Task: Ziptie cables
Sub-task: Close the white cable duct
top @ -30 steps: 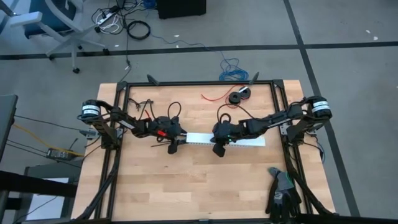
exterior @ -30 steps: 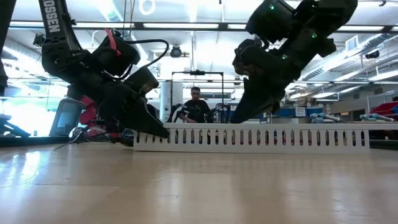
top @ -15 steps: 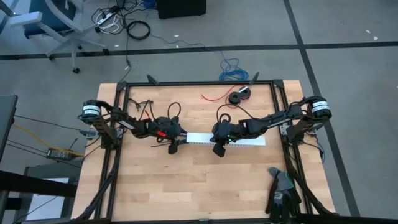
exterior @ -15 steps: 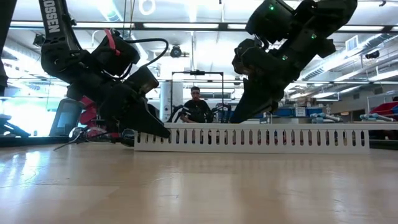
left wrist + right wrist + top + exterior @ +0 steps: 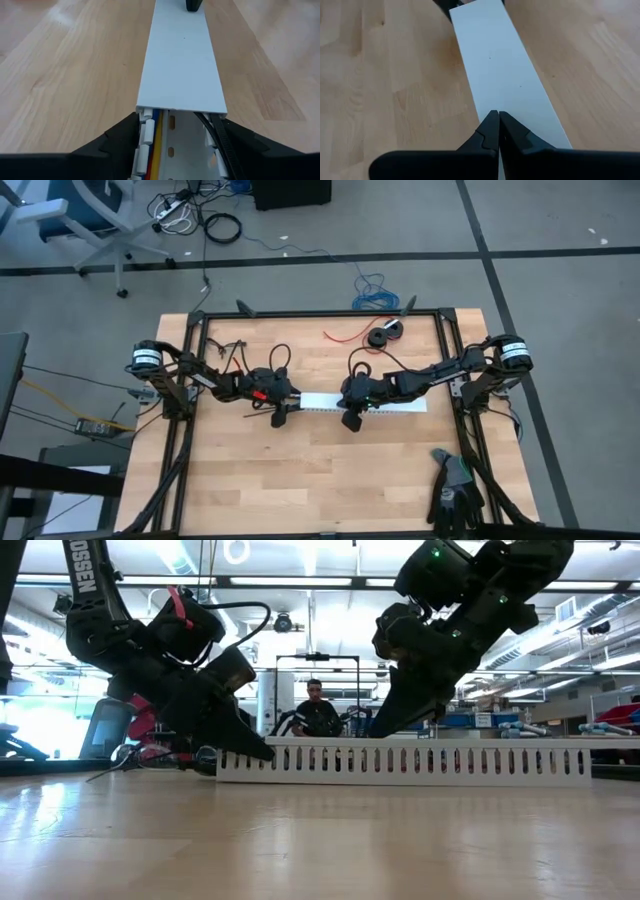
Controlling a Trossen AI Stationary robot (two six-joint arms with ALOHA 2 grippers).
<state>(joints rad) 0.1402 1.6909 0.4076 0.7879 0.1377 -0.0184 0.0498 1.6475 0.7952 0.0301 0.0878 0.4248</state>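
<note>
A white slotted duct (image 5: 385, 404) lies along the table's middle, with a flat white lid (image 5: 181, 60) over most of it. At its uncovered left end the cables (image 5: 156, 142), blue, red and yellow wires, lie inside beside a ribbed black strip (image 5: 219, 142). My left gripper (image 5: 180, 119) is closed around that end (image 5: 285, 402). My right gripper (image 5: 496, 116) is shut, with its tips on the lid near the duct's middle (image 5: 352, 412). My left gripper holds the duct's open left end between its two fingers, one on each slotted side wall (image 5: 142, 131). The fingers come from the table's left, slanting down, and lie along the duct. The duct rests flat on the table. My right gripper has its shut fingertips (image 5: 492, 125) on the lid's top face (image 5: 495, 95), near its middle line. They come from the table's right, slanting steeply down. The lid sits level on the duct (image 5: 400, 762).
A thin red wire (image 5: 345, 335) and a black roll (image 5: 383, 335) lie near the table's far edge. Black gloves (image 5: 455, 490) sit at the near right corner. A black frame (image 5: 195, 340) rims the table. A person (image 5: 315, 710) sits in the room behind.
</note>
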